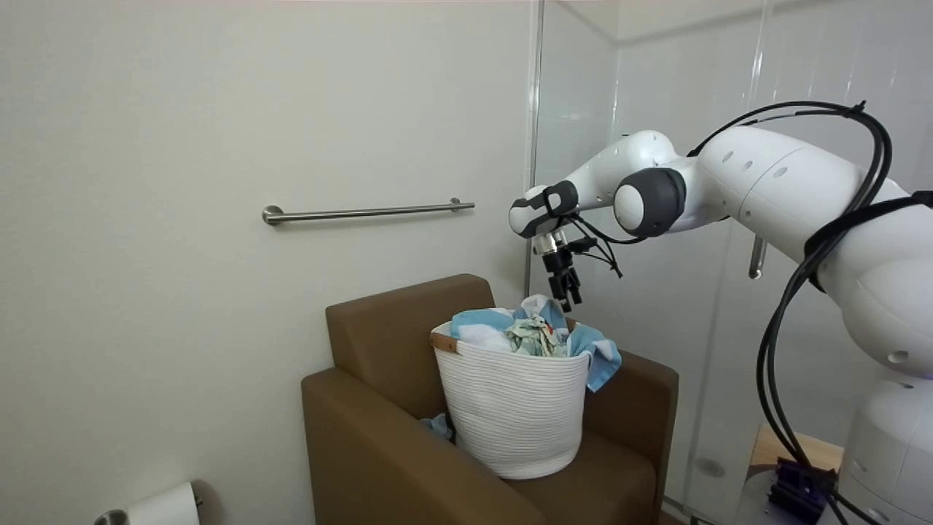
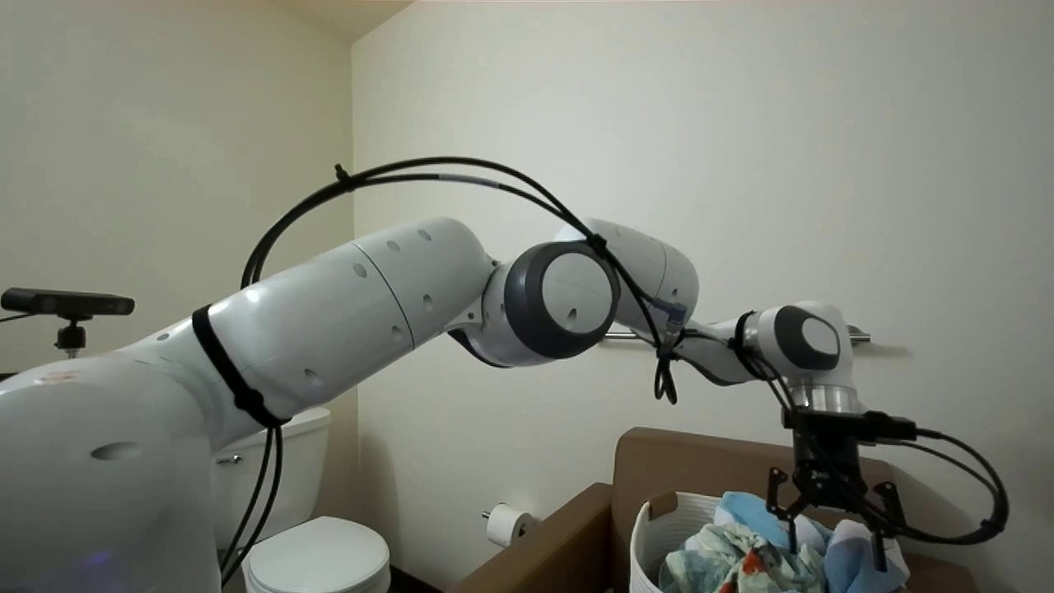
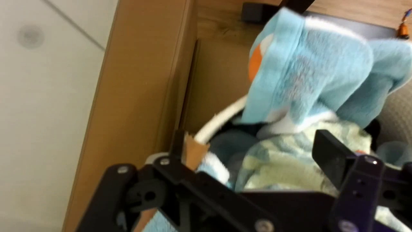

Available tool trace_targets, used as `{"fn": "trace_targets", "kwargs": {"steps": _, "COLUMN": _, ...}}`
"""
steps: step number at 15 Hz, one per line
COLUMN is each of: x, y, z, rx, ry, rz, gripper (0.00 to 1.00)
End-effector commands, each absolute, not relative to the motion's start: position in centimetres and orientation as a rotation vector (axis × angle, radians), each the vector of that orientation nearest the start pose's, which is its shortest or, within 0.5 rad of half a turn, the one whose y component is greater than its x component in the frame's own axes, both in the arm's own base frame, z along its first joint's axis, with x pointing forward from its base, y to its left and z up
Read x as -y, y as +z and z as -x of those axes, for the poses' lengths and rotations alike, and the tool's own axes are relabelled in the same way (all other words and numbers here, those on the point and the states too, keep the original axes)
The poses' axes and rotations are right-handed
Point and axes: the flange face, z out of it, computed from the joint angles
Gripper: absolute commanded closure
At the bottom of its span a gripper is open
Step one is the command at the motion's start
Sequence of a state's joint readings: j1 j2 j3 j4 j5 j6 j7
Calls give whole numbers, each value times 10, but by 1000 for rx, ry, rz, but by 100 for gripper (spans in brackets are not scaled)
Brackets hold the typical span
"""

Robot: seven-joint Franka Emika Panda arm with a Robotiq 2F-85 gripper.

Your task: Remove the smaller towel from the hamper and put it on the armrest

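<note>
Hovering over a hamper (image 1: 514, 415), pincer (image 2: 836, 559) — jaws spread wide — patterned towel (image 3: 280, 169) below, contact with blue-white towel (image 2: 852, 570) unclear

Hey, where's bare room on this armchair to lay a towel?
Bare where visible: the armrest between the white surface and seat; the opposite armrest, across the hamper. Crowded: that hamper, heaped with towels, the hand close above.

White arm (image 2: 428, 284) outstretched, wrist (image 2: 807, 339) above the black pincer (image 2: 836, 545), its fingers (image 3: 331, 158) downward and apart.
</note>
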State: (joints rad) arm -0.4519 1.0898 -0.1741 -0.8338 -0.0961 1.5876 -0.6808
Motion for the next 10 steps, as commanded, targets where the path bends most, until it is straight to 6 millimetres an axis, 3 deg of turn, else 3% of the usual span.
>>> {"fn": "trace_targets", "kwargs": {"steps": 1, "x": 362, "y": 186, "z": -676, "rx": 357, "ry": 558, "rz": 3211, "gripper": 0}}
{"fn": "trace_targets", "kwargs": {"steps": 4, "x": 339, "y": 155, "z": -691, "rx": 490, "ry": 432, "rz": 3284, "gripper": 0}}
{"fn": "trace_targets", "kwargs": {"steps": 10, "x": 325, "y": 147, "z": -690, "rx": 787, "ry": 365, "rz": 3307, "gripper": 0}}
